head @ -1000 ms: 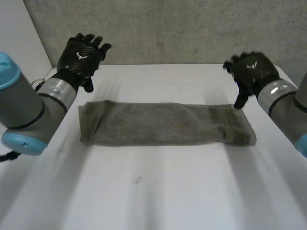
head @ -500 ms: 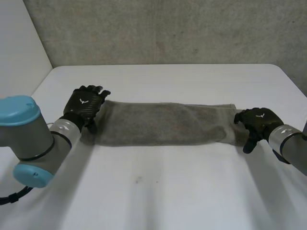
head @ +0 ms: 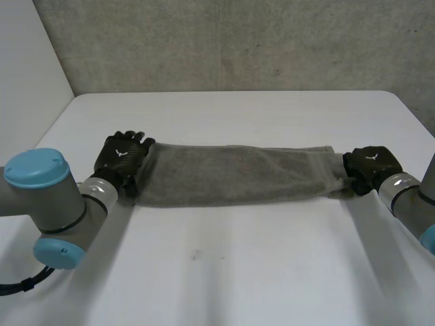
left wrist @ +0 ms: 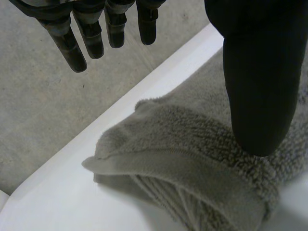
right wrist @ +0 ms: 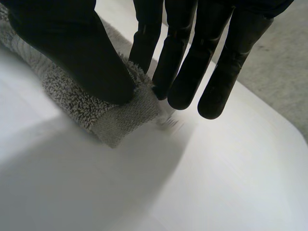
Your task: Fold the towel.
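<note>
A grey towel [head: 231, 175] lies on the white table [head: 238, 272], folded into a long strip running left to right. My left hand [head: 121, 156] rests at its left end, open. In the left wrist view its straight fingers [left wrist: 82, 43] stand past the towel's corner [left wrist: 192, 159] and its thumb [left wrist: 260, 72] hangs just over the pile. My right hand [head: 370, 163] is at the towel's right end. In the right wrist view its thumb [right wrist: 72, 48] presses on the towel's end [right wrist: 115, 115] and the fingers [right wrist: 187, 62] close against it from the far side, pinching the cloth.
A grey concrete wall [head: 238, 41] rises behind the table's far edge. A pale wall panel [head: 27, 61] stands at the back left. Bare white tabletop stretches in front of the towel.
Both hands came down from the back of the table to the towel's two ends. The right hand went from open to pinching the right end; the left stayed open.
</note>
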